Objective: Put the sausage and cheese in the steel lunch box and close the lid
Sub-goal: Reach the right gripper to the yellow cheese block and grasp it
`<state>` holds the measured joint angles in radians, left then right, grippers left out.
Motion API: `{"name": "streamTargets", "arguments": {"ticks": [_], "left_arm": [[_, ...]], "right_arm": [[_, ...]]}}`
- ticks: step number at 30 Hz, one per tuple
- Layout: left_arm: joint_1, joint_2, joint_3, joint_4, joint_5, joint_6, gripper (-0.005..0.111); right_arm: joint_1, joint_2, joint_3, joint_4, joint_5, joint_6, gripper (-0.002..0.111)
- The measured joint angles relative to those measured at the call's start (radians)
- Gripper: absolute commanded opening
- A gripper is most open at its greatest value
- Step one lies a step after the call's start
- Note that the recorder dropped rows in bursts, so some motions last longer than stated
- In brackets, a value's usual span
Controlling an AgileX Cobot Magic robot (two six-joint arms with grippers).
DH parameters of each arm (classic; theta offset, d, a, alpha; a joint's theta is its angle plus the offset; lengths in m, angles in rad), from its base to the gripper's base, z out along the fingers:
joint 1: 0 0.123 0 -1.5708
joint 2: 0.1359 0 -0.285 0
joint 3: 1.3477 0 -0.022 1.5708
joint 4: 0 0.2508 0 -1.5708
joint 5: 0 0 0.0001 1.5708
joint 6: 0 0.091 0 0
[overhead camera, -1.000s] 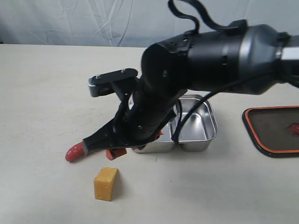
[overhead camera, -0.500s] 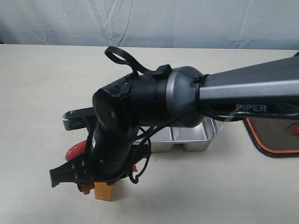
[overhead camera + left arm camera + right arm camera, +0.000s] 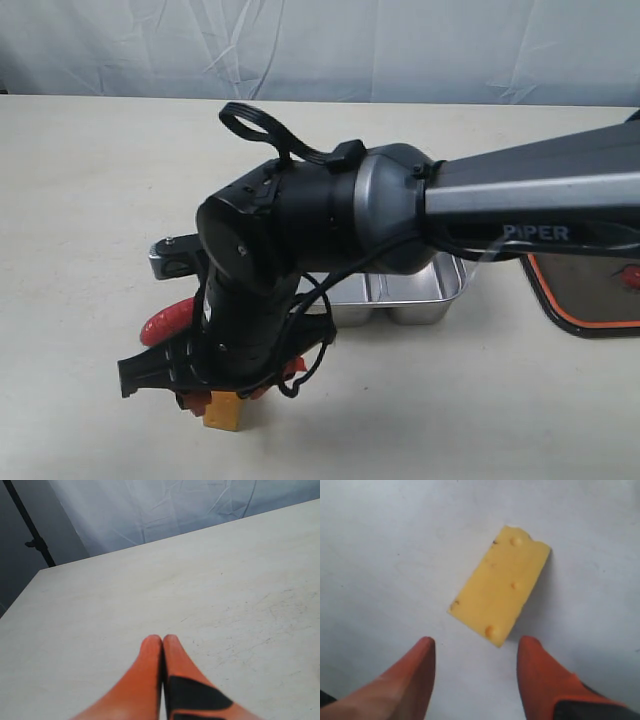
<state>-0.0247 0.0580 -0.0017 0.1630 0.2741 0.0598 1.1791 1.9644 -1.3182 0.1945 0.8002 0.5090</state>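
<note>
right gripper (image 3: 475, 647) spread, hovering over the cheese (image 3: 500, 585), fingertips clear of it. cheese lies on the table (image 3: 80, 200), near the sausage (image 3: 165, 322). left gripper (image 3: 162, 639) pressed together, holding nothing.

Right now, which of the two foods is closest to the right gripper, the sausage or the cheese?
The cheese: the yellow block lies just ahead of the open right gripper, untouched. The red sausage lies farther off, partly behind the arm.
</note>
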Motion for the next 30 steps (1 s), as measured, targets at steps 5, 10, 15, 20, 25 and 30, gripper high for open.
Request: {"name": "streamTargets", "arguments": {"ticks": [5,10,15,20,25,30], "left_arm": [[0.0,0.0,0.0,0.0,0.0,0.0,0.0],[0.0,0.0,0.0,0.0,0.0,0.0,0.0],[0.0,0.0,0.0,0.0,0.0,0.0,0.0],[0.0,0.0,0.0,0.0,0.0,0.0,0.0],[0.0,0.0,0.0,0.0,0.0,0.0,0.0],[0.0,0.0,0.0,0.0,0.0,0.0,0.0]], "right_arm": [[0.0,0.0,0.0,-0.001,-0.022,0.062,0.049],[0.0,0.012,0.0,0.001,-0.045,0.09,0.076],[0.0,0.03,0.0,0.001,-0.043,0.093,0.081],[0.0,0.048,0.0,0.001,-0.052,0.105,0.079],[0.0,0.067,0.0,-0.001,-0.069,0.112,0.041],[0.0,0.068,0.0,-0.001,-0.066,0.105,0.001]]}}
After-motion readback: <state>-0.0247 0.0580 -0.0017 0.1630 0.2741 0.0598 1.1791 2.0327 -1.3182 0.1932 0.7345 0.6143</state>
